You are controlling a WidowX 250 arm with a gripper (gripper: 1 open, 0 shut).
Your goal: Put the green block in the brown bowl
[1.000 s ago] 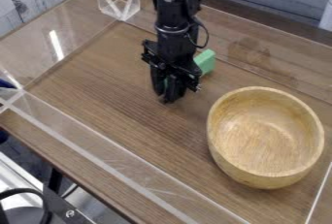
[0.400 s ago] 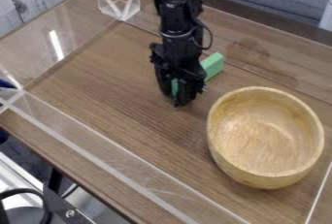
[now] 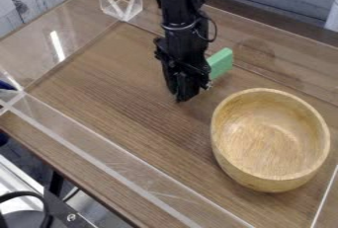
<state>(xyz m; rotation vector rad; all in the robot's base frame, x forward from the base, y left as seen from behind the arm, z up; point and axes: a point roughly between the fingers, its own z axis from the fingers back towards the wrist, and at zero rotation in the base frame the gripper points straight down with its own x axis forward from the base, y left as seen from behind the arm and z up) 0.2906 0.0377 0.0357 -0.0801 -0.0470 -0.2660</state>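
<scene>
The green block (image 3: pixel 220 61) lies on the wooden table top just right of and behind my gripper (image 3: pixel 189 90), angled up to the right. Its near left end meets the dark fingers (image 3: pixel 195 74) and is partly hidden by them. I cannot tell whether that end sits between the jaws or only beside them. The gripper points straight down with its tips close to the table, and the dark fingers blur together, so their gap is unreadable. The brown bowl (image 3: pixel 306 159) stands empty at the lower right, a short way from the gripper.
A clear plastic wall (image 3: pixel 79 123) runs along the table's front left edge, with another along the far side. A clear angled bracket (image 3: pixel 119 3) stands at the back left. A dark cable (image 3: pixel 27 207) lies off the table at the lower left.
The green block has shifted slightly right and turned more diagonal. The gripper has edged a little right with it and stayed low over the table.
</scene>
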